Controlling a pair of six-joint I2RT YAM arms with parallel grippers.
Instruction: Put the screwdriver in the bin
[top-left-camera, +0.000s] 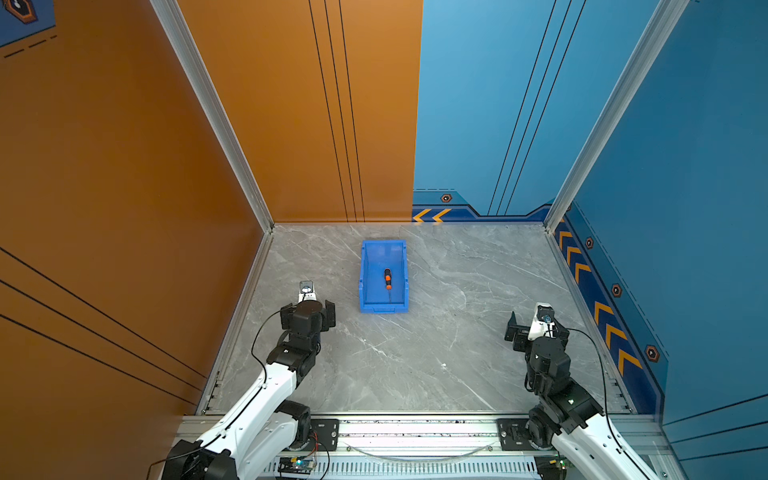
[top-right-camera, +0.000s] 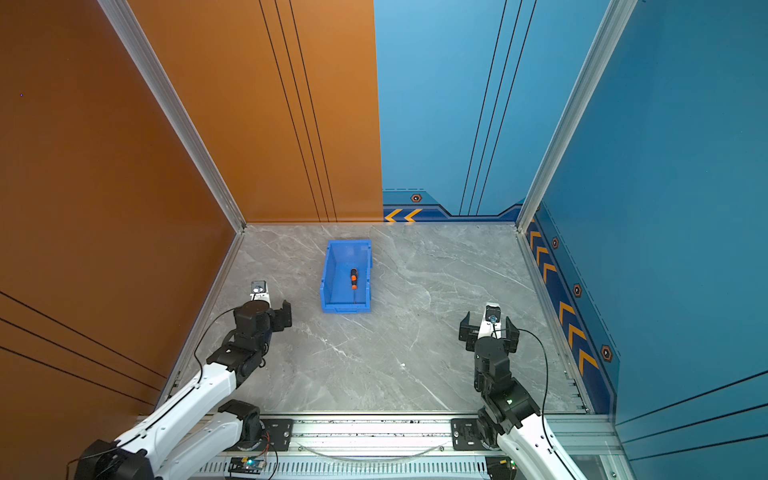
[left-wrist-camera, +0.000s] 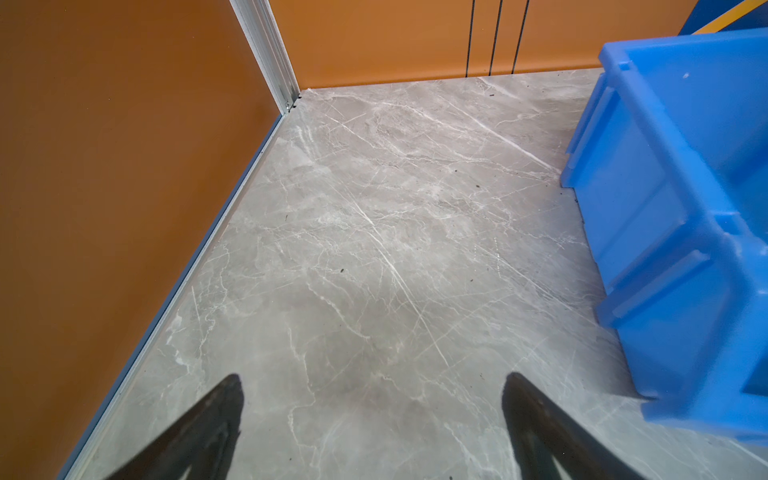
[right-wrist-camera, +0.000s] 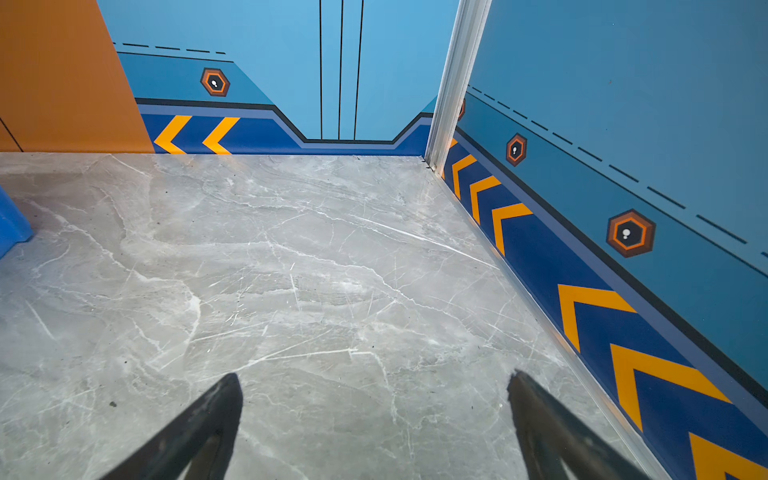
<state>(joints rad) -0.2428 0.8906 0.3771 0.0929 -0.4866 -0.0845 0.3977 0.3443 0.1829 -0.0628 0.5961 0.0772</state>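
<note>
Screwdriver (top-left-camera: 387, 279) lies flat on the floor of the bin (top-left-camera: 362, 274), about mid-length and a little right of centre, touching neither long wall as far as both top views show. The bin sits on the surface (top-left-camera: 436, 332) toward the far side, left of centre. Left pincer (left-wrist-camera: 374, 380): jaws wide apart, nothing between them, only bare marble under them in the left wrist view. It hangs near the bin's near-left corner, with the blue wall (left-wrist-camera: 665, 208) off to one side. Right pincer (right-wrist-camera: 375, 378): jaws likewise apart and empty, well apart from the bin at the near right. Only a sliver of blue (right-wrist-camera: 12, 224) shows at the edge of its wrist view. Judgement: the placement reads as done, and the step in hand is clearing the arms. To do it well, draw the left arm back toward the near-left, away from the bin wall, without sweeping rightward past the corner. A nudge could slide the light bin or roll the tool. The right arm needs no move. Orientation: the long axis runs near to far, close to parallel with the long walls. The black-and-orange handle is at the far end, and the thin shaft points near, toward the low lipped end.
</note>
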